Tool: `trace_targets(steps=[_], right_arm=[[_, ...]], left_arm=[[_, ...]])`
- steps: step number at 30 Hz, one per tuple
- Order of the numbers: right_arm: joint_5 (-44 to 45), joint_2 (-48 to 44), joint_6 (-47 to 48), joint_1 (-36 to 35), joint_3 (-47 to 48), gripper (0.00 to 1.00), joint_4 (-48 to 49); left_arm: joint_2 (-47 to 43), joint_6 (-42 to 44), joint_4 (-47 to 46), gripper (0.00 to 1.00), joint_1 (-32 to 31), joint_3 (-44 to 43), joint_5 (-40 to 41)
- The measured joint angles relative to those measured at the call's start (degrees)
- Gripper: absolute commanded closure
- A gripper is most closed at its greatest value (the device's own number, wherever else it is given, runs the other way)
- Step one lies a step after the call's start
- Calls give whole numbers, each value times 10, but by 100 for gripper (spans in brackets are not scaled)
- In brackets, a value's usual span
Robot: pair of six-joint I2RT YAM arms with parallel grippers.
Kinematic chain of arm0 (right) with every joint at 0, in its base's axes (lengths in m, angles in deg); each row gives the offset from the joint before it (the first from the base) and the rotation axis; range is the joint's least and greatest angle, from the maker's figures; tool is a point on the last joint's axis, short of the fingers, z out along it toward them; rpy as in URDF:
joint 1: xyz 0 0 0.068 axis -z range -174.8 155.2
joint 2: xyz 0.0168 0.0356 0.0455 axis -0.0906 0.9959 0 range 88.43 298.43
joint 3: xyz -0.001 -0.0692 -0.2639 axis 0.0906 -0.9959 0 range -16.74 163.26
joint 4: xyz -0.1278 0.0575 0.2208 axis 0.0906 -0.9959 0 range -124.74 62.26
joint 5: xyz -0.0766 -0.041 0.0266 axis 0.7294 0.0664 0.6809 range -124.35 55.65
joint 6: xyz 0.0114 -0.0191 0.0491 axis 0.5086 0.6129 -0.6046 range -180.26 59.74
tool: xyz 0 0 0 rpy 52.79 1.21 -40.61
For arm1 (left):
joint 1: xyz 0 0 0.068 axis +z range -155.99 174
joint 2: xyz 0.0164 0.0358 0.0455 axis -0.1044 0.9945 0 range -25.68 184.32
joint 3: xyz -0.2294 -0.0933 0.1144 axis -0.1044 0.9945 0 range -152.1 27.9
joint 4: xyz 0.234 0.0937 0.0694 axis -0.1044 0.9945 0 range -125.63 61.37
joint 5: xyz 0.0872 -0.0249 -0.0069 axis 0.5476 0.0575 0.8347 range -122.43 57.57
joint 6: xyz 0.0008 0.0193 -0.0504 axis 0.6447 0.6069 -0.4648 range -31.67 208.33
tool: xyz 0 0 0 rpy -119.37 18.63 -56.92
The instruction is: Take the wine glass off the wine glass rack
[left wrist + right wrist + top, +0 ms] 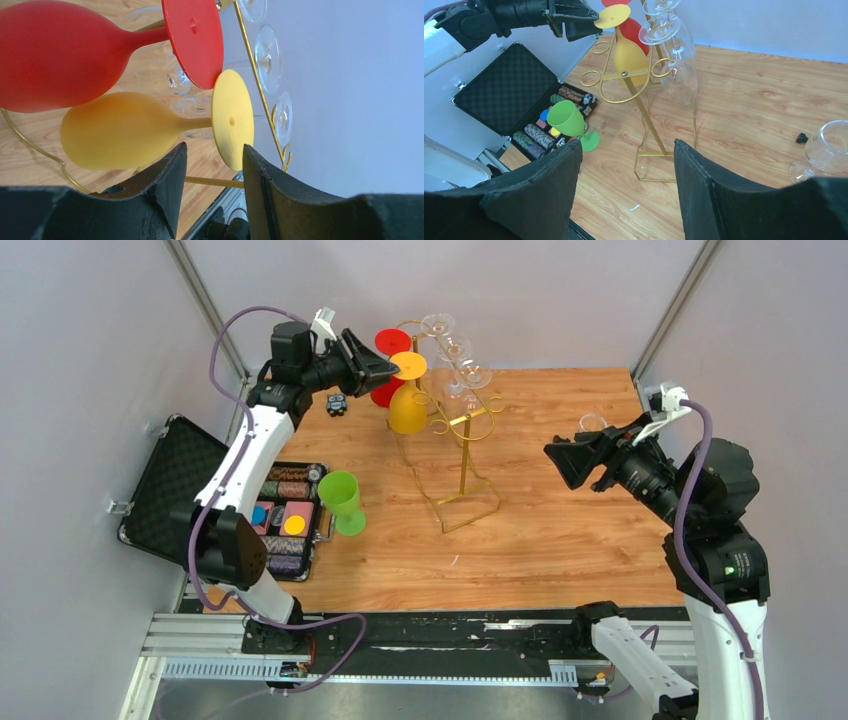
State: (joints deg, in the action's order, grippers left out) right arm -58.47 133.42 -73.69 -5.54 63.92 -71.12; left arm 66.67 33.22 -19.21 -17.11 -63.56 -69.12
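At the left gripper [383, 364]: jaws apart, nothing held, raised to rack-top height, tips just beside the foot of the yellow wine glass [408, 408]. Glass hanging bowl-down from the wine glass rack [465, 455], foot uppermost. In the left wrist view, near rim of the yellow foot already between the fingertips, one finger on the stem side, the other past the flat face. Red wine glass [392, 342] hung close alongside; feet seemingly overlapping, impossible to confirm contact from here.

Judged: approach stage, no grasp made. Advise advancing until the foot sits well between the pads, keeping off the red foot and the wire arm beneath, then closing gently. Advise withdrawing along the loop arm toward its open end rather than lifting straight, to avoid tipping the light rack.

Further right, clear glasses [455, 348] on the other arms: avoid knocking. At the right gripper [560, 465]: jaws apart, empty, well apart from the rack.
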Motion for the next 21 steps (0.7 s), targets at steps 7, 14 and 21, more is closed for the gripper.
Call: trace_targets(steps=[7, 14, 21], right_arm=[[5, 0, 2, -4, -1, 35, 0], [7, 0, 5, -5, -2, 36, 1], [14, 0, 7, -10, -3, 36, 5]], left_arm=[[11, -13, -12, 53, 0, 0, -7], [16, -15, -13, 58, 0, -12, -8], [19, -16, -13, 61, 0, -25, -12]])
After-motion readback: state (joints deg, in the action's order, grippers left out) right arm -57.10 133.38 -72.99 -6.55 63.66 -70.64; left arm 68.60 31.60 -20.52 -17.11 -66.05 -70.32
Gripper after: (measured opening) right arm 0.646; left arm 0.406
